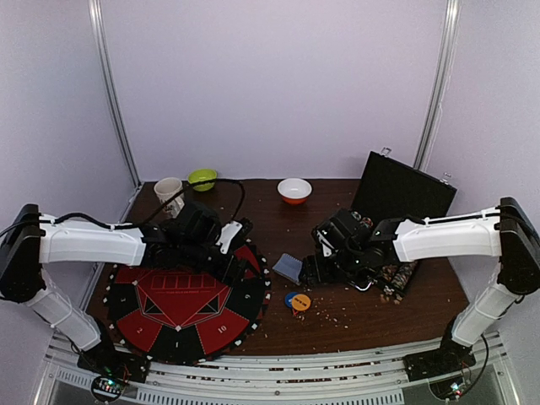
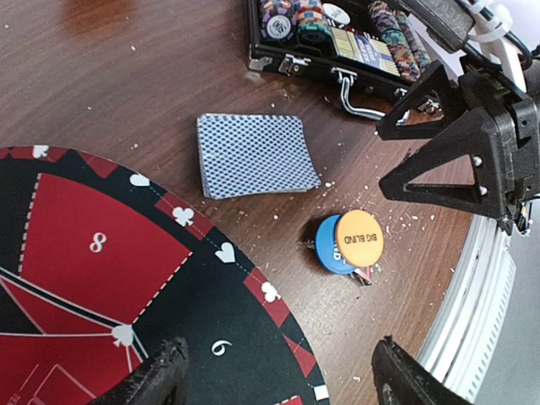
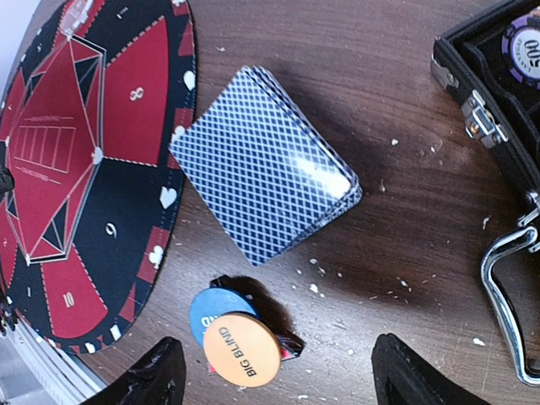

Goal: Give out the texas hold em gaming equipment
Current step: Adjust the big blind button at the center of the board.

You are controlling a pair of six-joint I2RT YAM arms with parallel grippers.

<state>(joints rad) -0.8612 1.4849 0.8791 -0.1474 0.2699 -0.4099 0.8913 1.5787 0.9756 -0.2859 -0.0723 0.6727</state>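
Observation:
A stack of blue-backed playing cards [image 1: 287, 267] lies on the brown table; it also shows in the left wrist view [image 2: 256, 154] and the right wrist view [image 3: 263, 175]. An orange "BIG BLIND" button [image 3: 241, 349] lies on a blue button [image 3: 216, 309] over a red-black triangle marker [image 3: 288, 350]; the buttons also show from above [image 1: 298, 301] and in the left wrist view [image 2: 359, 239]. Striped poker chips [image 2: 384, 29] sit in the case. My left gripper [image 2: 278, 375] is open and empty above the mat edge. My right gripper [image 3: 278, 375] is open and empty above the buttons.
A round red-black poker mat [image 1: 181, 308] lies front left. The open black chip case [image 1: 403, 192] stands at the right. A mug [image 1: 169, 191], a green bowl [image 1: 202, 178] and an orange-white bowl [image 1: 294, 190] stand at the back. Crumbs dot the table.

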